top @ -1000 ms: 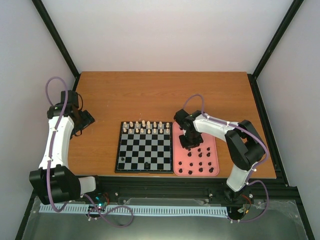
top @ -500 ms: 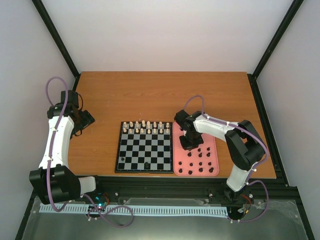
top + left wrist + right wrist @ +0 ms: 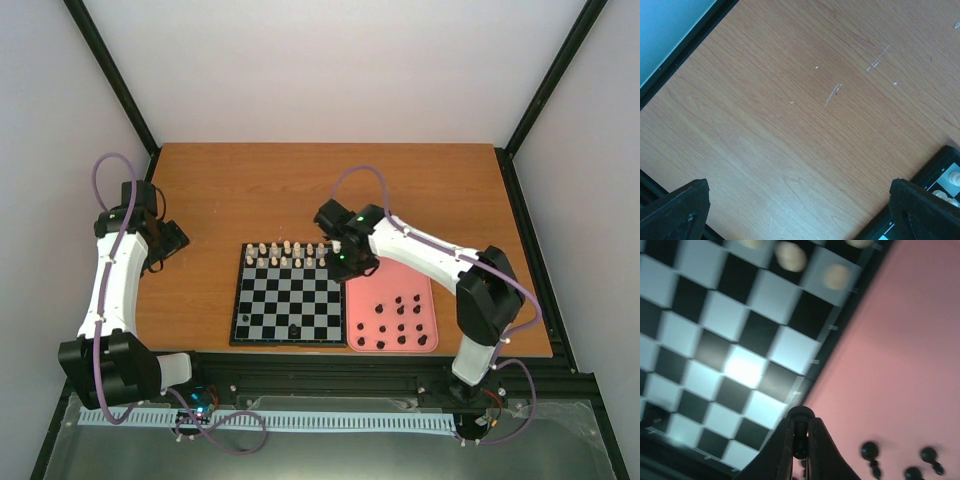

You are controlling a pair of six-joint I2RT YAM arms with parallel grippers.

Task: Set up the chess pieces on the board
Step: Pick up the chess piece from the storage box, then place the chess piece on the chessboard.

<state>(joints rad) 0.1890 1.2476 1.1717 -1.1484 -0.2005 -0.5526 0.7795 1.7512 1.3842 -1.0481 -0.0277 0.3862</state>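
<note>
Now that the right pincer [image 3: 800, 432] has pinched a black piece [image 3: 800, 414] and swung off the pink tray [image 3: 420, 287] toward 9 o'clock, it hangs over the 3 o'clock rim of the board [image 3: 285, 300], near the 2 o'clock corner. A second ago it was low over the tray's 11 o'clock corner.

Read: pick done, carry under way, placement pending. Two black pieces [image 3: 293, 327] already sit on the board, one on the 6 o'clock rank, the other one rank further in at the 9 o'clock edge. The rest, the tray pieces [image 3: 400, 322], wait at the board's 3 o'clock. White set [image 3: 287, 252] fills the 12 o'clock ranks.

Left pincer [image 3: 800, 210] unchanged: spread wide, empty, over bare desk [image 3: 790, 115] at the board's 9 o'clock.

Hard to read:
- Only the held piece's rounded head shows between the fingers, so type unknown.
- Right wrist view is blurred.
- Top view hides the held piece under the pincer.
- Tray count unclear.
</note>
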